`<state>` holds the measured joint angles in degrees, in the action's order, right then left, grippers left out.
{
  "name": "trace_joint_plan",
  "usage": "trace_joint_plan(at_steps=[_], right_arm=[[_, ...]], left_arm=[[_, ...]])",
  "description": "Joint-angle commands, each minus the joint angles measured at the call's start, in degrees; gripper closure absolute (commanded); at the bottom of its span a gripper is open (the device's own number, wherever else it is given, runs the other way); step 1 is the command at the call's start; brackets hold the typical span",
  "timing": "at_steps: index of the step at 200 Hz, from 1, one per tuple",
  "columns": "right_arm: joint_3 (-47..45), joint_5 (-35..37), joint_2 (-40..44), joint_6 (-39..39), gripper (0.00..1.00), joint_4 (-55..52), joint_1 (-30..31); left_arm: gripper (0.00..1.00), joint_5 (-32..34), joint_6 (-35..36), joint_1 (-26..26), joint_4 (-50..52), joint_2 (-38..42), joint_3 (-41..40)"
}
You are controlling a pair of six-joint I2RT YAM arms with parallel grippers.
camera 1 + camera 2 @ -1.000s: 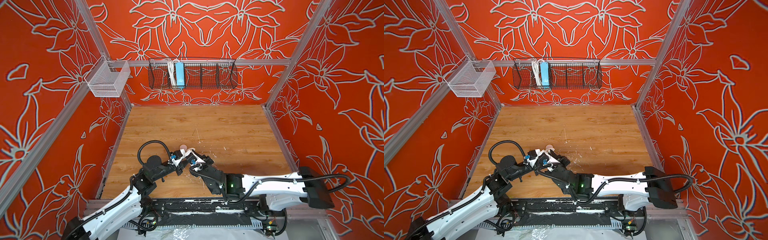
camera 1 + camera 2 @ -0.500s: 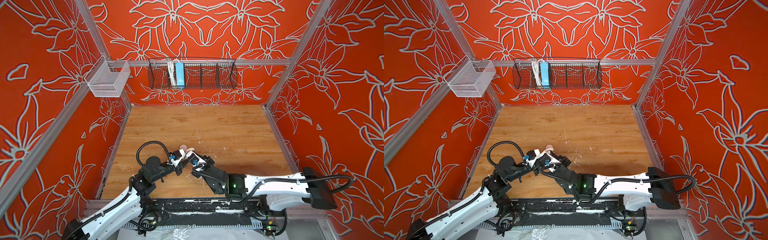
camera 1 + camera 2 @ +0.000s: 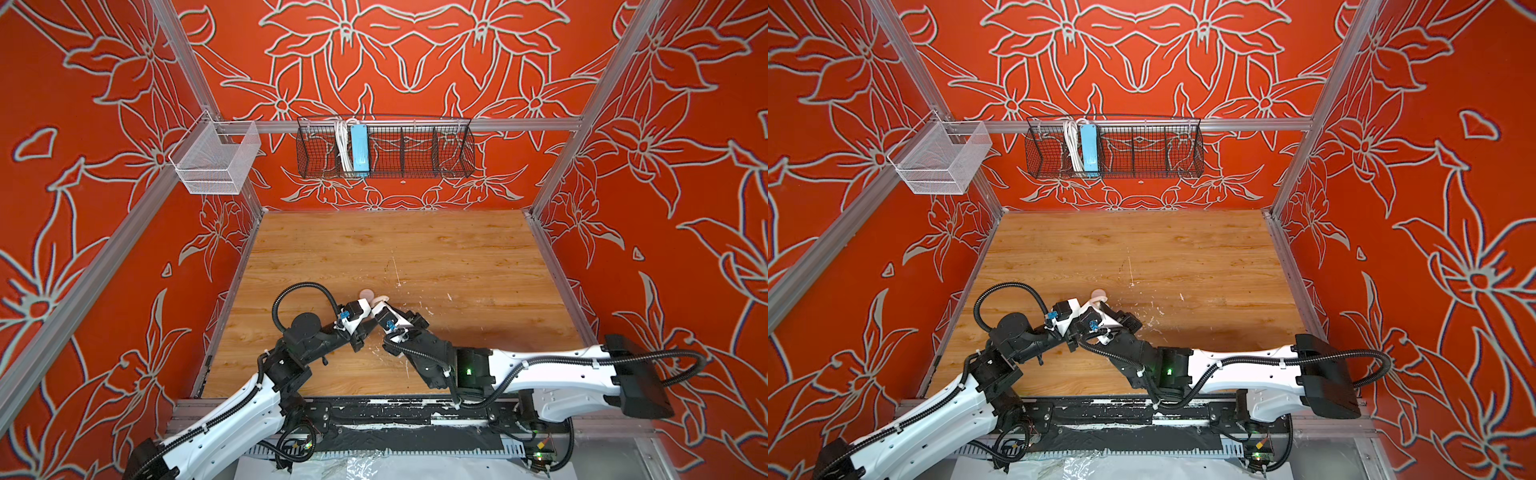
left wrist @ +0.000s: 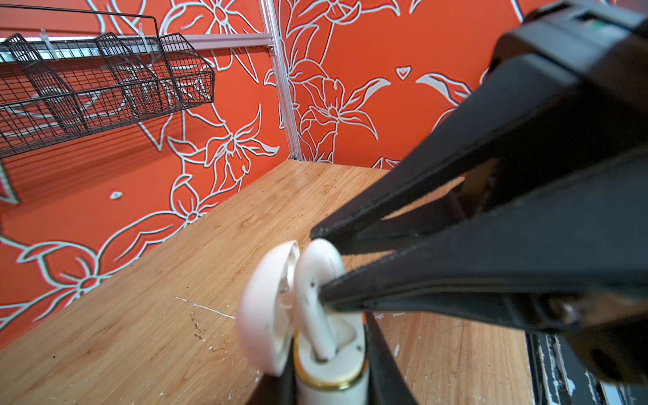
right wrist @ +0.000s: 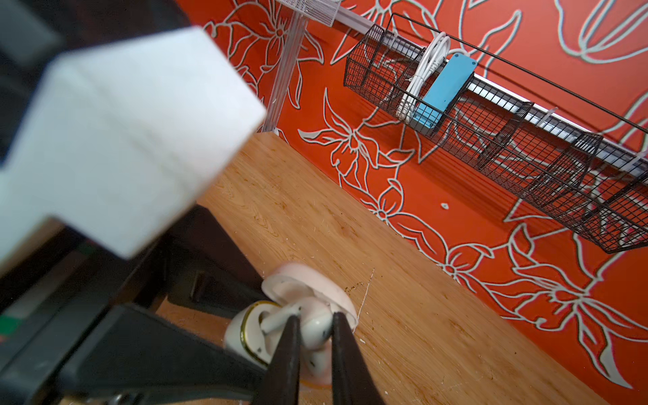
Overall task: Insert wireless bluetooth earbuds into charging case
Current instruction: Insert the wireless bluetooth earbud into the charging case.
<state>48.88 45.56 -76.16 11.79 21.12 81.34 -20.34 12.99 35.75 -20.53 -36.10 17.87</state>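
The charging case point(image 4: 329, 368) is white with a gold rim, and its lid point(image 4: 266, 308) stands open. My left gripper point(image 4: 329, 389) is shut on the case body, one black finger on each side. A white earbud point(image 5: 315, 328) sits between the fingertips of my right gripper point(image 5: 316, 317), which is shut on its head. The earbud's stem point(image 4: 321, 336) reaches down into a slot of the case. In both top views only the pale lid point(image 3: 368, 294) point(image 3: 1099, 295) and a round pinkish disc on the table show beyond the two wrists, near the table's front middle. No other earbuds are in view.
A black wire basket point(image 3: 386, 147) with a blue box and a white cable hangs on the back wall. A white mesh bin point(image 3: 214, 160) hangs at the back left corner. White flecks and a scratch point(image 3: 395, 270) mark the wooden table point(image 3: 457, 249). Red walls close three sides.
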Motion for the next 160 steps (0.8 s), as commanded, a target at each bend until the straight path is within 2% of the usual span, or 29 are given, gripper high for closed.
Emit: trace_joint_plan(at_steps=[1,114,160], right_arm=[[-0.19,-0.56,-0.90,1.11,1.00,1.14,0.58],[-0.09,1.11,-2.78,3.41,1.00,2.86,2.84],[-2.65,-2.87,-0.95,4.18,1.00,4.67,4.20]], left_arm=[[1.00,0.39,-0.09,0.46,-1.79,0.59,-0.04],[1.00,1.22,-0.45,0.46,-1.35,0.74,0.10],[1.00,1.70,-0.52,0.46,-1.28,0.74,0.12]])
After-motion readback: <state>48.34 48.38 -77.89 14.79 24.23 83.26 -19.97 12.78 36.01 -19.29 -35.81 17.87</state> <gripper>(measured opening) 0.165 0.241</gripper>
